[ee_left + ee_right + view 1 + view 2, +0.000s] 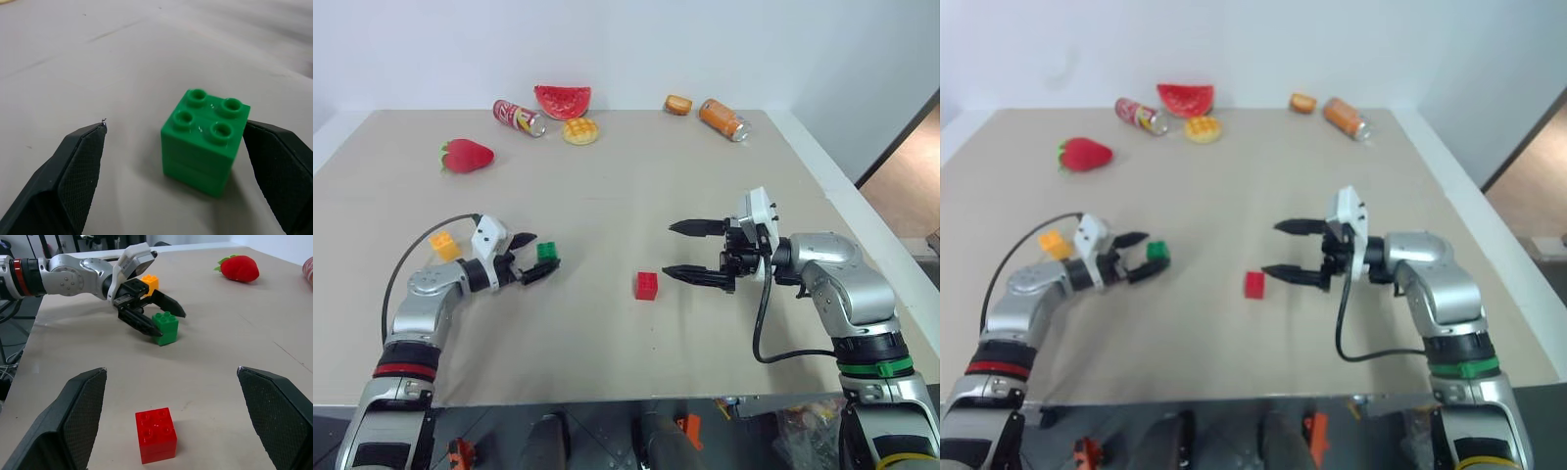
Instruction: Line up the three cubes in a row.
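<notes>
- Left gripper [530, 257]: jaws spread wide around the green cube [546, 252], which stands on the bench between them. In the left wrist view 1 finger looks to be touching or almost touching the cube's side while the other finger [80, 161] stands well clear, so nothing is gripped yet.
- Risk here: closing from this off-centre position would probably shove or twist the green cube before both pads meet it, and a skewed cube could pop out.
- Yellow-orange cube [443, 245]: just behind the left wrist, toward the bench's left edge; a sweep of that arm could knock it.
- Right gripper [697, 251]: jaws wide, empty, pointing at the red cube [647, 285] near the bench's middle, with a gap between them.
- Risk: both arms converging toward the middle could collide or bump the red cube out of line.
- 3 cubes are apart, not yet in a row.
</notes>
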{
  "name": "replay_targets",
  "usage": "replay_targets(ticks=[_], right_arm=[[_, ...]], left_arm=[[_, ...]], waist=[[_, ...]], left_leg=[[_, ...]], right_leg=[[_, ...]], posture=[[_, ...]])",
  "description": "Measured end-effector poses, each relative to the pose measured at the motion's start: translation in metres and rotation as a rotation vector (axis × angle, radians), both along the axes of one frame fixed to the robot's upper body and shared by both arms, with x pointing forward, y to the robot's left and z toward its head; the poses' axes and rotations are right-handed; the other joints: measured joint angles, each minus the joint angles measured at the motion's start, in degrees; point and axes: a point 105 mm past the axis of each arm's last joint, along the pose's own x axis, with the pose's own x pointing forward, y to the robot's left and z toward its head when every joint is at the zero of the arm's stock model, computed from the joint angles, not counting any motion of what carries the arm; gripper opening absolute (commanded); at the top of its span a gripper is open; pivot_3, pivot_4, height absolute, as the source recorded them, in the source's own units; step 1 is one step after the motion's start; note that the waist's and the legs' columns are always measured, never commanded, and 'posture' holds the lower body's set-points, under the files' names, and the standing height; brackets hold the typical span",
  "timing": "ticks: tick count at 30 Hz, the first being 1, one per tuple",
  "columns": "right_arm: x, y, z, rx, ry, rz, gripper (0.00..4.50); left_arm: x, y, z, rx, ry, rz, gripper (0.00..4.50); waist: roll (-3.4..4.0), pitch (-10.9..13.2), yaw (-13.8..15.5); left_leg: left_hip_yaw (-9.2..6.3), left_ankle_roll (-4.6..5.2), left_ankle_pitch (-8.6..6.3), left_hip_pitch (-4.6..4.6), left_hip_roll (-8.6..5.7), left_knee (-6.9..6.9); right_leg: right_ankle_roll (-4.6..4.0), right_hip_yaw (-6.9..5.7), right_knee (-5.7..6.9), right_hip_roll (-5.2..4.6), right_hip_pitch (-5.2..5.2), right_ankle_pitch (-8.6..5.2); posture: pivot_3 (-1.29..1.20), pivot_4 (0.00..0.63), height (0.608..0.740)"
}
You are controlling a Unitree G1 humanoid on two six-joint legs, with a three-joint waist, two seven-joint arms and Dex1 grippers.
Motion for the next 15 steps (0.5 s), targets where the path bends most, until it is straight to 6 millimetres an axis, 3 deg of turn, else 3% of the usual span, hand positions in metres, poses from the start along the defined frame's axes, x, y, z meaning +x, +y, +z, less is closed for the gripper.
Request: replay_targets(ticks=[5, 15], right_arm=[[0.0, 0.0, -0.001, -0.001, 0.007, -0.005, 4.44], [0.0, 0.0, -0.001, -0.001, 0.007, -0.004, 4.5]], left_arm=[[-0.003, -0.003, 0.0, -0.01, 0.012, -0.042, 4.5], [-0.01, -0.007, -0.007, -0.037, 0.048, -0.078, 1.3]], waist=[[0.0, 0.0, 0.01], [0.0, 0.0, 0.01]], left_leg=[[-0.01, 0.0, 0.0, -0.01, 0.0, 0.0], [-0.01, 0.0, 0.0, -0.01, 0.0, 0.01]], right_leg=[[0.01, 0.0, 0.0, 0.0, 0.0, -0.01], [0.0, 0.0, 0.0, -0.01, 0.01, 0.01]], posture=[[0.0, 0.15, 0.74], [0.0, 0.15, 0.74]])
